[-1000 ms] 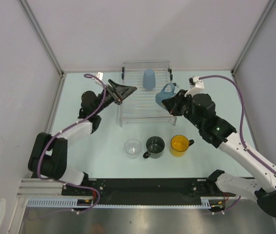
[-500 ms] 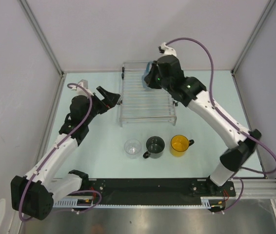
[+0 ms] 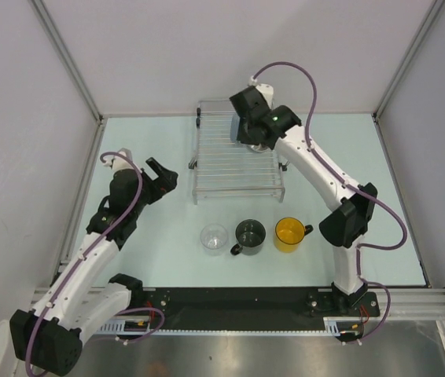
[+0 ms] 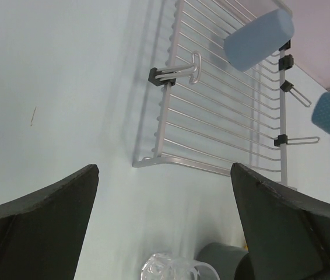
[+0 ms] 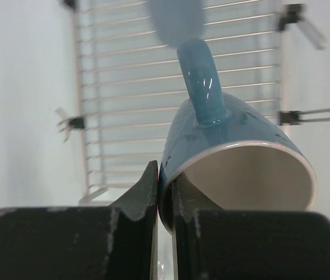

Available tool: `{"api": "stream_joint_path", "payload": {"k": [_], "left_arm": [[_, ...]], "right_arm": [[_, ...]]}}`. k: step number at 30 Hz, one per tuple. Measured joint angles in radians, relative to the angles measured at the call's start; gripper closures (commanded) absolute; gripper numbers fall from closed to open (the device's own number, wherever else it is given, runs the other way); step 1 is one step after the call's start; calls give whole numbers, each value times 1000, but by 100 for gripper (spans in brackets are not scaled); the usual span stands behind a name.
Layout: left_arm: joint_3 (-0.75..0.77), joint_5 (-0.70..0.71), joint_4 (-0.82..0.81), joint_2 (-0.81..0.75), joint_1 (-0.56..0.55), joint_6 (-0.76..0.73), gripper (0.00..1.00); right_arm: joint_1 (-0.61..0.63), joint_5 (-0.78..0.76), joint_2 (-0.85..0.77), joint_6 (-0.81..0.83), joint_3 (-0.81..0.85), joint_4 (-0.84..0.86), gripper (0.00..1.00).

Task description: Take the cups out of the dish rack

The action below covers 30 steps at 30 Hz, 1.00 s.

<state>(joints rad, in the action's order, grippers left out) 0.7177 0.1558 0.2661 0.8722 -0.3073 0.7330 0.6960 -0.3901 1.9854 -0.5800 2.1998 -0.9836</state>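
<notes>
table [image 3: 159,228] carries dish rack [image 3: 234,169], three cups [image 3: 249,233]

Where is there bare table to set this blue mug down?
Bare table lies left of the glass, toward the left arm, and right of the rack. It's crowded in front of the rack: glass, grey mug, yellow mug.

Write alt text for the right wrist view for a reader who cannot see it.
The right claw pinches the rim of a blue handled mug, its white inside facing the camera and its handle pointing up in the picture. Beyond it lies the silver wire dish rack, with a blurred pale blue cup at the top edge.
</notes>
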Motion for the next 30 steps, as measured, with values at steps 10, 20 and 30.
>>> {"api": "stream_joint_path", "payload": {"k": [10,20,30], "left_arm": [[-19,2,46,-4,-1,26,2],[-5,53,91,50,-37,37,1],[10,33,95,101,-39,56,1]], "right_arm": [[-298,-77,0,-79,3,-118,100],[-546,-1,70,-84,-58,-90,100],[-569,76,391,-62,89,-58,100]]}}
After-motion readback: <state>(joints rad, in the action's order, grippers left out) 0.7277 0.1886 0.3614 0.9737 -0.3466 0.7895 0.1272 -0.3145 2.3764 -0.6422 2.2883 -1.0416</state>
